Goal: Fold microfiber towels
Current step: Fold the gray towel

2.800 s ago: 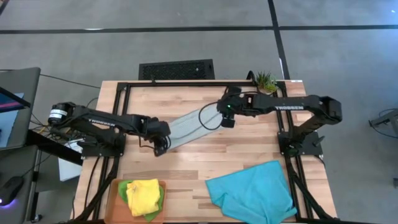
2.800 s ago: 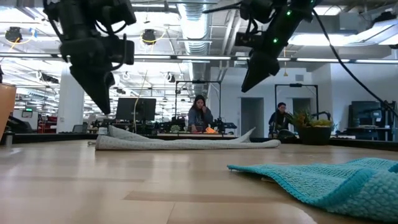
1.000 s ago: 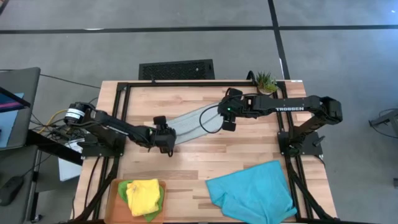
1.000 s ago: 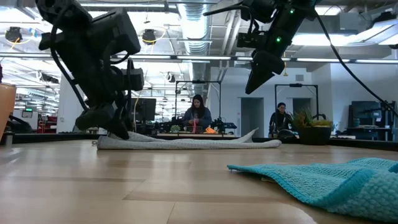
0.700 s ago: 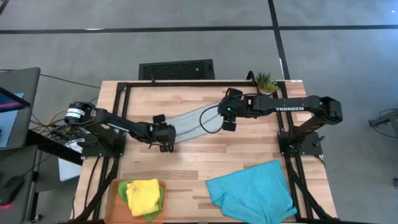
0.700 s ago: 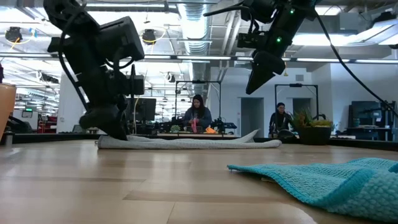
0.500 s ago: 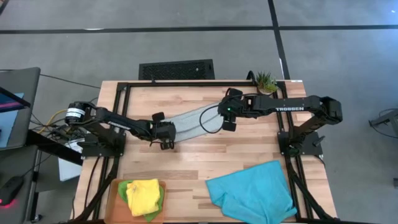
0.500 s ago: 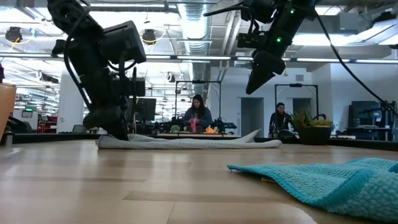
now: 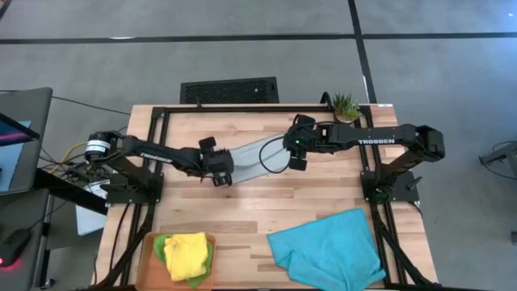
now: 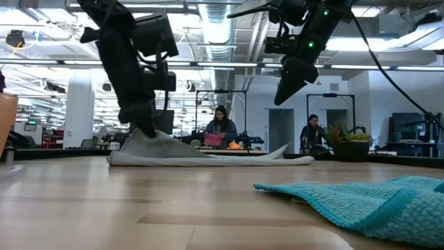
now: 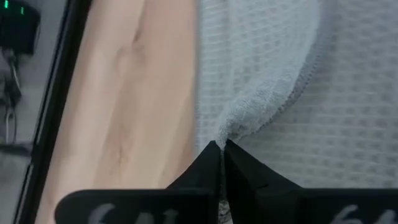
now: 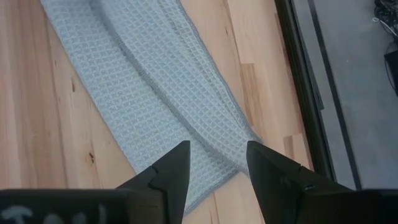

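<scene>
Pale wooden boards form the table [image 9: 266, 202], on which a light grey towel [image 9: 254, 156] is laid out as a long strip between the two arms. One end of it is pinched in the left gripper [image 11: 221, 148], whose fingers are shut tight on a peaked fold of cloth raised slightly off the wood. The right gripper [image 12: 216, 163] is held above the strip's other end with its fingers spread and nothing between them. A turquoise towel [image 9: 327, 250] lies crumpled at the table's near edge, well apart, and a yellow towel [image 9: 186, 252] is stacked on a green towel [image 9: 164, 246] in an orange tray [image 9: 148, 260]. For a clean fold, the pinched end is best carried low and straight along the strip towards the far end, so that edges are matched before release
</scene>
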Action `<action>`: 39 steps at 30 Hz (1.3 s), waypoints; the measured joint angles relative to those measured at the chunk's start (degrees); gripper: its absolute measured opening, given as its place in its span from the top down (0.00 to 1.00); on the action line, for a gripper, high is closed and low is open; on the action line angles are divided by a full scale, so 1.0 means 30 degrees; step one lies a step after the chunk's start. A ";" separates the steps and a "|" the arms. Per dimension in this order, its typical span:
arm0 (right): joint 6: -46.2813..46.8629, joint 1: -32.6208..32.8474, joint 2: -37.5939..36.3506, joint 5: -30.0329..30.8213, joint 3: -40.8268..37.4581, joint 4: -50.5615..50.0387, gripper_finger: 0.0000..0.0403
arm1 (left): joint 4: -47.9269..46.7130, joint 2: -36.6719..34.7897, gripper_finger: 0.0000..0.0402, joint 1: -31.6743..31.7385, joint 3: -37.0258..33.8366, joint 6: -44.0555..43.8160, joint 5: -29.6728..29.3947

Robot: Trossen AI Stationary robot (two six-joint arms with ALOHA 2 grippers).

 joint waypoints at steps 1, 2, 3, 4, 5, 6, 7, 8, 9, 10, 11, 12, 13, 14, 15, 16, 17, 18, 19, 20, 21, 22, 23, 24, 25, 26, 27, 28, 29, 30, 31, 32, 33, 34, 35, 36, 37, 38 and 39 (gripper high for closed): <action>0.0001 0.0000 0.0000 -0.0006 0.0000 0.0000 0.55 | -0.0207 0.0000 1.00 0.0238 0.0126 -0.0274 -0.0001; 0.0000 0.0000 0.0000 0.0000 0.0000 -0.0008 0.55 | -0.0305 0.0000 1.00 0.0476 0.0228 -0.0604 0.0003; 0.0000 0.0000 0.0000 0.0000 0.0000 -0.0027 0.55 | -0.0305 0.0000 1.00 0.0720 0.0288 -0.0899 0.0097; 0.0000 0.0000 0.0000 0.0000 0.0000 -0.0062 0.55 | -0.0320 0.0000 1.00 0.0965 0.0306 -0.1179 0.0340; 0.0000 0.0000 0.0000 0.0000 0.0000 -0.0109 0.55 | -0.0409 0.0000 1.00 0.1196 0.0302 -0.1430 0.0710; 0.0000 0.0000 0.0000 0.0000 0.0000 -0.0153 0.55 | -0.0509 0.0000 1.00 0.1436 0.0298 -0.1676 0.1170; 0.0000 0.0000 0.0000 0.0000 0.0000 -0.0188 0.55 | -0.0595 0.0000 1.00 0.1638 0.0298 -0.1977 0.1579; 0.0000 0.0000 0.0000 0.0000 0.0000 -0.0213 0.55 | -0.0721 0.0000 1.00 0.1820 0.0298 -0.2354 0.1935; 0.0000 0.0000 0.0000 0.0000 0.0000 -0.0226 0.55 | -0.0910 0.0000 1.00 0.1967 0.0298 -0.2691 0.2143; 0.0000 0.0000 0.0000 0.0000 0.0000 -0.0261 0.55 | -0.1147 0.0000 1.00 0.2089 0.0298 -0.3055 0.2210; -0.0006 0.0000 0.0000 0.0000 0.0000 -0.0277 0.55 | -0.1295 0.0000 1.00 0.2191 0.0298 -0.3306 0.2207; -0.0040 0.0000 0.0000 -0.0017 0.0000 -0.0271 0.55 | -0.1370 0.0000 1.00 0.2291 0.0298 -0.3461 0.2214; -0.0223 -0.0006 0.0000 -0.0174 0.0000 -0.0251 0.55 | -0.1435 0.0000 1.00 0.2372 0.0298 -0.3579 0.2220; -0.0542 -0.0007 0.0003 -0.0579 0.0000 -0.0133 0.55 | -0.1484 0.0000 1.00 0.2434 0.0298 -0.3665 0.2214; -0.0912 -0.0007 0.0013 -0.1248 0.0000 0.0127 0.55 | -0.1479 0.0000 1.00 0.2470 0.0298 -0.3736 0.2228; -0.1284 -0.0007 0.0060 -0.2050 0.0000 0.0527 0.55 | -0.1472 0.0000 1.00 0.2497 0.0298 -0.3753 0.2221; -0.1603 0.0000 0.0141 -0.2800 0.0000 0.1053 0.55 | -0.1470 0.0000 1.00 0.2501 0.0298 -0.3752 0.2221; -0.1894 0.0000 0.0289 -0.3284 0.0000 0.1648 0.55 | -0.1474 0.0000 1.00 0.2501 0.0298 -0.3758 0.2256; -0.2148 0.0006 0.0483 -0.3446 0.0000 0.2333 0.55 | -0.1468 0.0000 1.00 0.2501 0.0298 -0.3788 0.2334; -0.2478 0.0007 0.0708 -0.3490 0.0000 0.2976 0.55 | -0.1456 0.0000 1.00 0.2501 0.0298 -0.3882 0.2459; -0.2840 0.0002 0.0973 -0.3490 0.0000 0.3578 0.55 | -0.1456 0.0000 1.00 0.2501 0.0298 -0.3960 0.2676; -0.3231 0.0000 0.1350 -0.3495 0.0005 0.4256 0.55 | -0.1459 0.0000 1.00 0.2501 0.0298 -0.4072 0.2861; -0.3594 -0.0007 0.1796 -0.3492 0.0007 0.4822 0.55 | -0.1455 0.0000 1.00 0.2501 0.0298 -0.4143 0.2982; -0.3963 -0.0019 0.2247 -0.3490 0.0003 0.5148 0.55 | -0.1455 0.0000 1.00 0.2501 0.0298 -0.4197 0.3129; -0.4308 0.0027 0.2721 -0.3490 0.0000 0.5576 0.55 | -0.1449 0.0000 1.00 0.2501 0.0298 -0.4242 0.3248; -0.4612 0.0116 0.3161 -0.3485 0.0000 0.6080 0.55 | -0.1456 0.0000 1.00 0.2501 0.0298 -0.4260 0.3324; -0.4874 0.0167 0.3524 -0.3483 0.0000 0.6378 0.55 | -0.1456 0.0000 1.00 0.2501 0.0298 -0.4284 0.3351; -0.5020 0.0235 0.3863 -0.3483 0.0000 0.6806 0.55 | -0.1452 0.0000 1.00 0.2501 0.0298 -0.4298 0.3351; -0.5024 0.0276 0.4261 -0.3507 0.0000 0.7545 0.55 | -0.1449 0.0000 1.00 0.2501 0.0298 -0.4296 0.3351; -0.5027 0.0284 0.4594 -0.3556 0.0000 0.8069 0.55 | -0.1449 0.0000 1.00 0.2501 0.0298 -0.4302 0.3351; -0.5046 0.0316 0.4942 -0.3572 0.0000 0.8595 0.55 | -0.1441 0.0000 1.00 0.2501 0.0298 -0.4332 0.3351; -0.5236 0.0425 0.5348 -0.3560 0.0000 0.9366 0.55 | -0.1434 0.0000 1.00 0.2501 0.0298 -0.4386 0.3351; -0.5562 0.0499 0.5771 -0.3530 0.0007 1.0098 0.55 | -0.1434 0.0000 1.00 0.2501 0.0298 -0.4411 0.3351; -0.5869 0.0572 0.6134 -0.3504 0.0007 1.0682 0.55 | -0.1427 0.0000 1.00 0.2501 0.0298 -0.4452 0.3355; -0.6002 0.0684 0.6512 -0.3509 0.0000 1.1362 0.55 | -0.1410 0.0000 1.00 0.2501 0.0297 -0.4499 0.3372; -0.6024 0.0800 0.6946 -0.3506 0.0001 1.2368 0.55 | -0.1402 0.0000 1.00 0.2501 0.0294 -0.4562 0.3431; -0.6018 0.0913 0.7381 -0.3512 0.0015 1.3421 0.55 | -0.1394 0.0000 1.00 0.2501 0.0298 -0.4585 0.3505; -0.6031 0.1033 0.7764 -0.3512 0.0022 1.4100 0.55 | -0.1363 0.0000 1.00 0.2501 0.0298 -0.4590 0.3511; -0.6115 0.1142 0.8089 -0.3512 0.0002 1.4704 0.55 | -0.1315 0.0000 1.00 0.2501 0.0291 -0.4655 0.3514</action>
